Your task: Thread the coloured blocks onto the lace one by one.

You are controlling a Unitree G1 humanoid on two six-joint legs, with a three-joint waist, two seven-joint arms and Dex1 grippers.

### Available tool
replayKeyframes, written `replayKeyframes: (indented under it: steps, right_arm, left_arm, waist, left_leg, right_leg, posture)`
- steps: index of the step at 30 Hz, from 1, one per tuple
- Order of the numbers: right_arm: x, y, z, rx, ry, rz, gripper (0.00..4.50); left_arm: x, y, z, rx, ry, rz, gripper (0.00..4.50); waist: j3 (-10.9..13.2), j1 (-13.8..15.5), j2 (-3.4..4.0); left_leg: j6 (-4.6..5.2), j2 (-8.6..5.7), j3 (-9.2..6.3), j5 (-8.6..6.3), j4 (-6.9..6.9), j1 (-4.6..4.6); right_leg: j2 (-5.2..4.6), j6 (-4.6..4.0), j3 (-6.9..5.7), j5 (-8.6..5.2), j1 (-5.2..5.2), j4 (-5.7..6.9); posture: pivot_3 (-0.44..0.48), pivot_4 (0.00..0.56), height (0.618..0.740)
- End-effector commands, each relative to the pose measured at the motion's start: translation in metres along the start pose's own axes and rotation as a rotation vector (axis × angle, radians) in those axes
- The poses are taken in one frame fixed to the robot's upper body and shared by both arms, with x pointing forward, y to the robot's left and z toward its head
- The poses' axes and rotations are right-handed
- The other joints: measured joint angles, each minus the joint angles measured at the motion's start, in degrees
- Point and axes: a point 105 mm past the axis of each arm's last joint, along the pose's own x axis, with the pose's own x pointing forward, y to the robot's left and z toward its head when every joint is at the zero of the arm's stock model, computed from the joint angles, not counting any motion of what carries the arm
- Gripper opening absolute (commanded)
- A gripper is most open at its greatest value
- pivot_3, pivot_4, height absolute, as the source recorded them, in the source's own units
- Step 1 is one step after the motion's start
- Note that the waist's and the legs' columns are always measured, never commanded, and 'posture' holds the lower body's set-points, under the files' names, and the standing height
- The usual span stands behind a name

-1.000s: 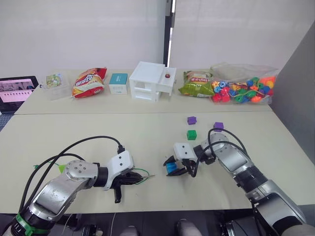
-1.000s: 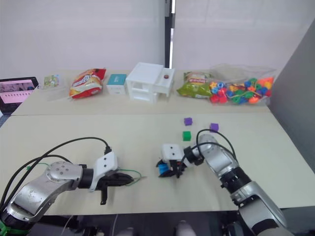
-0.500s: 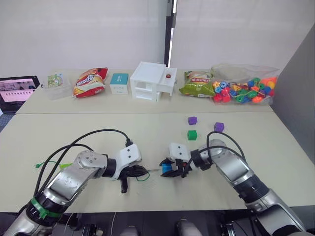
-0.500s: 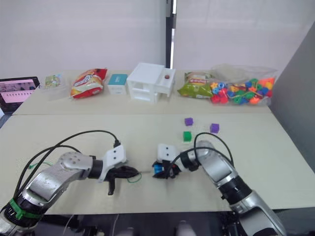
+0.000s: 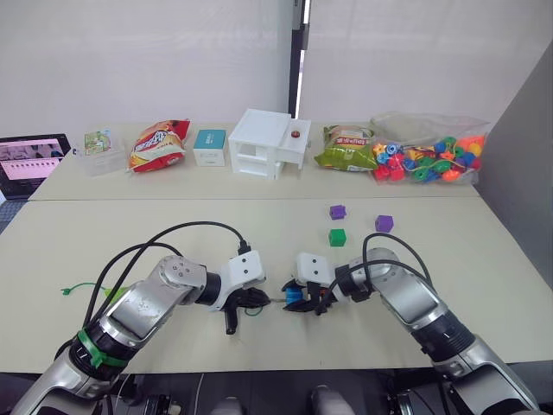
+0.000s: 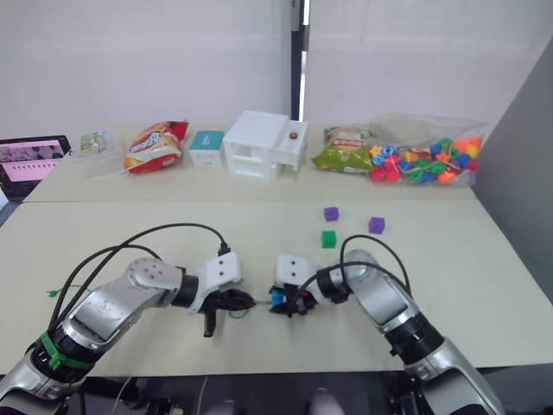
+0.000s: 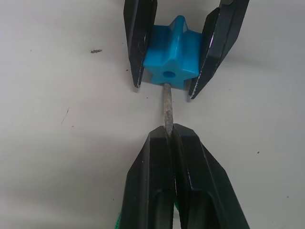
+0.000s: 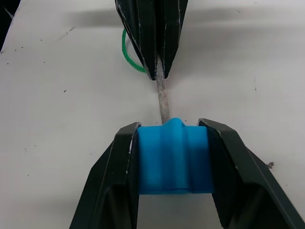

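Observation:
My right gripper [image 5: 298, 298] is shut on the blue flower-shaped block [image 7: 170, 53], holding it low over the table with its hole facing my left gripper [image 5: 262, 299]. My left gripper is shut on the lace just behind its stiff tip [image 7: 167, 107]. The tip reaches the block's face just beside the hole. A loop of the green lace [image 8: 128, 56] trails behind the left fingers, and its knotted tail [image 5: 73, 290] lies at the far left. Two purple cubes [image 5: 337, 211] [image 5: 384, 223] and a dark green cube [image 5: 336, 237] rest behind the right arm.
Along the far table stand snack bags [image 5: 156, 144], a small teal box [image 5: 208, 145], a white drawer unit [image 5: 268, 143] and a clear bag of mixed beads [image 5: 428, 158]. A laptop [image 5: 30, 156] sits at the far left. Black cables [image 5: 173, 238] arc over my left arm.
My left gripper has carried the lace rightward to the blue block, and the tip now meets it. The right gripper edged slightly left with the block.

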Motion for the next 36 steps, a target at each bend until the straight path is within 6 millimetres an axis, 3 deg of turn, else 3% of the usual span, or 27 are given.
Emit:
replayKeyframes:
  steps: [1, 15, 36]
  right_arm:
    - [0.0, 0.004, 0.0, -0.008, 0.013, 0.01, 1.39]
    - [0.0, 0.004, -0.005, 0.002, 0.036, 0.011, 1.39]
    - [-0.001, 0.009, -0.003, 0.022, 0.029, 0.015, 1.39]
  left_arm:
    - [-0.005, -0.001, 0.018, 0.071, -0.034, 0.006, 0.0]
    - [-0.015, 0.001, 0.016, 0.069, -0.023, 0.017, 0.0]
    - [-0.004, -0.006, 0.026, 0.077, -0.066, -0.031, 0.0]
  waist:
    - [0.0, 0.0, 0.0]
    - [0.0, 0.0, 0.0]
    - [0.0, 0.2, -0.01]
  left_leg:
    - [0.0, 0.0, 0.0, 0.0, 0.0, 0.0]
    - [0.0, 0.0, 0.0, 0.0, 0.0, 0.01]
    - [0.0, -0.01, 0.0, 0.0, 0.01, 0.01]
  right_leg:
    - [0.0, 0.0, 0.0, 0.0, 0.0, 0.0]
    - [0.0, 0.0, 0.0, 0.0, 0.01, 0.0]
    - [-0.01, 0.0, 0.0, 0.0, 0.03, -0.01]
  posture:
    - [0.0, 0.15, 0.74]
    - [0.0, 0.15, 0.74]
    - [0.0, 0.15, 0.74]
